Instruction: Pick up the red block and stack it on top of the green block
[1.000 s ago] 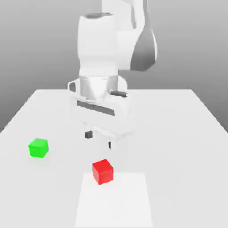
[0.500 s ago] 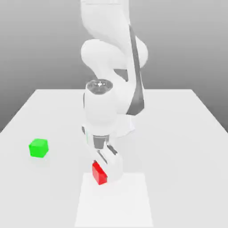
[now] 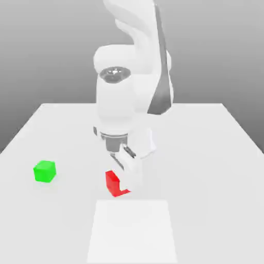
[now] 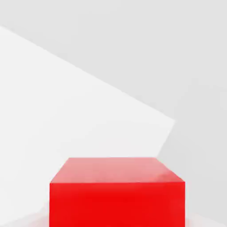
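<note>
Item: red block (image 3: 112, 183), small bright cube, seen just below the centre of the exterior view, partly hidden behind the white gripper (image 3: 124, 181). It sat tilted and appeared to be clear of the surface (image 3: 206, 154), directly above the far edge of the paler square patch (image 3: 133, 232) at bottom centre. In the hand view the red block (image 4: 116, 191) filled the lower middle of the frame, close under the camera, with the pale patch spread behind it.

Item: green block (image 3: 45, 171), same size, resting on the surface at the left of the exterior view, well apart from the red block and from the arm.

Step in hand, judged: lifting the red block prior to carrying it across to the green one. Advice for that step: the lift needed to go high enough to clear the green block's top before any sideways travel; the tilt of the red cube would want levelling, and its faces squaring with the green cube's, before set-down; release ought to come only once the red block sat centred and in contact.

Gripper state: jaws drawn in to the block's width, clamped on the red block.
</note>
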Motion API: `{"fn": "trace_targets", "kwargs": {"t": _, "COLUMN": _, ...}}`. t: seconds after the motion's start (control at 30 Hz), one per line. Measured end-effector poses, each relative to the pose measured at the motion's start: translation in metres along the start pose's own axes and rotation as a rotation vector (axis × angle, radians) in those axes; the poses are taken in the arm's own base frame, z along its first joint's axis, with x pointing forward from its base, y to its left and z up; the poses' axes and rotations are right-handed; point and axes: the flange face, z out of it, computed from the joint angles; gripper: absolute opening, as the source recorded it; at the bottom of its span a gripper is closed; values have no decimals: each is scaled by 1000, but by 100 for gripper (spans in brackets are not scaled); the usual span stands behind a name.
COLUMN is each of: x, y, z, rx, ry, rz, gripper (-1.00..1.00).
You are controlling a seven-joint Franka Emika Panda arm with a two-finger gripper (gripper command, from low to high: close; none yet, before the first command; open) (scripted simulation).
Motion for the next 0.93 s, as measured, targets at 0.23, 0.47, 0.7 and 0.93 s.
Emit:
{"fn": "trace_targets", "kwargs": {"t": 0.23, "x": 143, "y": 5, "z": -21, "rx": 3, "ry": 3, "rz": 371, "gripper": -100}}
{"fn": "trace_targets", "kwargs": {"t": 0.47, "x": 241, "y": 48, "z": -22, "rx": -5, "ry": -14, "rz": 645, "gripper": -100}}
{"fn": "trace_targets", "kwargs": {"t": 0.7, "x": 242, "y": 46, "z": 11, "rx": -4, "ry": -30, "rz": 651, "gripper": -100}}
{"fn": "trace_targets", "kwargs": {"t": 0.93, "x": 243, "y": 51, "z": 36, "rx": -4, "ry": -5, "rz": 654, "gripper": 100}}
